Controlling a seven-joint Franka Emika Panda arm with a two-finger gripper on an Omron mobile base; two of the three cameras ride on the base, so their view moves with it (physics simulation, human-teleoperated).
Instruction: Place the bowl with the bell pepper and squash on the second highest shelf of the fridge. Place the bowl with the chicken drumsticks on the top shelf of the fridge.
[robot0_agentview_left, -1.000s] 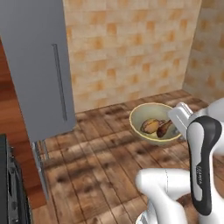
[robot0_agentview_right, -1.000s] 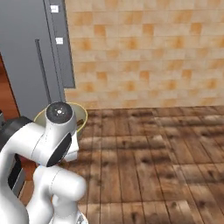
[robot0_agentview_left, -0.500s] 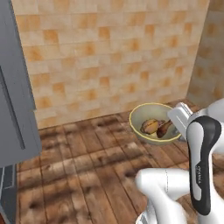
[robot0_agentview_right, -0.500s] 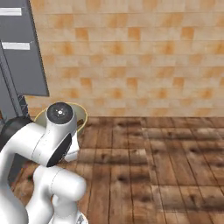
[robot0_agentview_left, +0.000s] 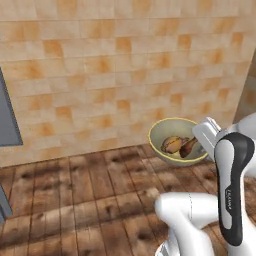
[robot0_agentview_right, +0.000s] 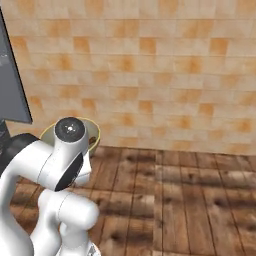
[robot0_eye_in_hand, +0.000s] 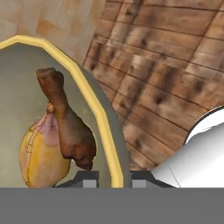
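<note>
A yellow-rimmed olive bowl (robot0_agentview_left: 161, 136) hangs above the wooden floor, and the golden-brown chicken drumsticks (robot0_agentview_left: 179, 145) lie inside it. My gripper (robot0_eye_in_hand: 114, 177) is shut on the bowl's rim (robot0_eye_in_hand: 97, 107), one finger inside and one outside. In the hand view the drumsticks (robot0_eye_in_hand: 65, 131) lie just left of the pinched rim. From the right base view the bowl (robot0_agentview_right: 94, 133) peeks out behind my arm. Only a grey edge of the fridge (robot0_agentview_left: 7, 117) shows at the far left, and again as a slab (robot0_agentview_right: 12, 85) at the left of the right base view. The bowl with the bell pepper and squash and the fridge shelves are out of view.
A tan tiled wall (robot0_agentview_left: 115, 75) stands straight ahead, the same wall (robot0_agentview_right: 165, 75) spanning the right base view. Wooden plank floor (robot0_agentview_left: 80, 200) spreads below it, also to the right (robot0_agentview_right: 200, 200).
The whole picture has shifted: the fridge has slid off to the left in both base views, so the camera has turned. The bowl stays in my shut gripper, in the same place relative to the arm.
</note>
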